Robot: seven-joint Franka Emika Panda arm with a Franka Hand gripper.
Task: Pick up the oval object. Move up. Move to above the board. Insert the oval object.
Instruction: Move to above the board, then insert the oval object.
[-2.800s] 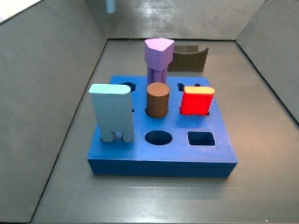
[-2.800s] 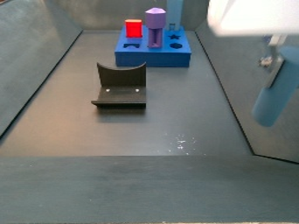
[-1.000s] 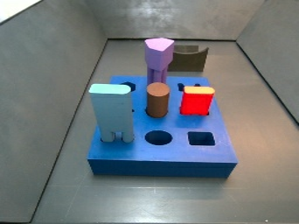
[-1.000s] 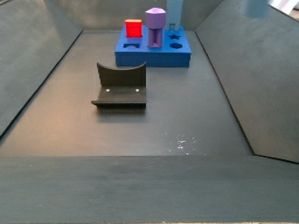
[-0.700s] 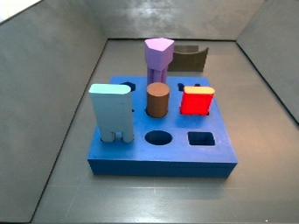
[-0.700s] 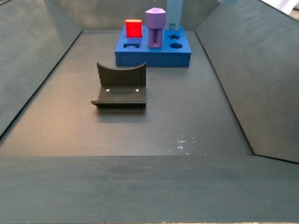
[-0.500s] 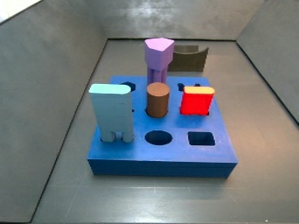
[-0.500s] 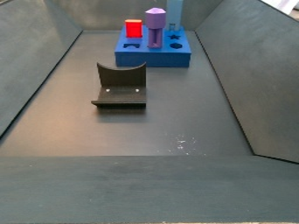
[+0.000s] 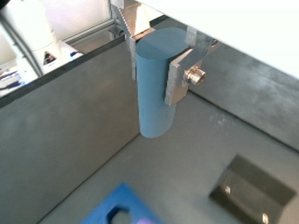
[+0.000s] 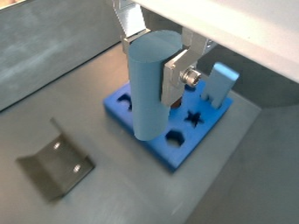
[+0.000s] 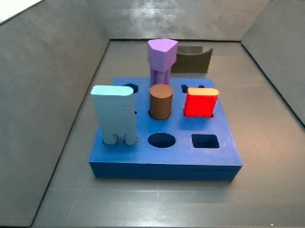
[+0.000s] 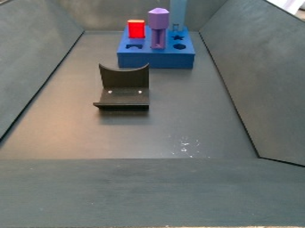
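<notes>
Wrist views: I'm seeing the gripper (image 9: 158, 66) clenching the oval object (image 9: 156, 83) between its jaws, one silver finger (image 10: 177, 76) w/ a screw pressing on the peg's side. The peg is hanging upright, high over the dark counter (image 9: 70, 131), touching nothing below.

In a wrist view the board (image 10: 140, 114) is lying below and behind the held peg, partly hidden by it; star-shaped and hexagonal holes are showing in its top, and the wide pale-cyan block (image 10: 219, 83) is standing at its far edge. The fixture (image 10: 52, 166) is sitting on the counter, well apart from the board.

Side views: I'm not seeing the gripper or the oval object in either. The board (image 11: 167, 156) is resting on the counter, carrying the pale-cyan block (image 11: 113, 111), a brown cylinder (image 11: 160, 101), a red block (image 11: 201, 102) and a purple peg (image 11: 161, 62). A round hole (image 11: 160, 140) and a square hole (image 11: 206, 141) are standing open along its near edge. The fixture (image 12: 123, 87) is lying btwn camera and board (image 12: 152, 58) in a side view.
</notes>
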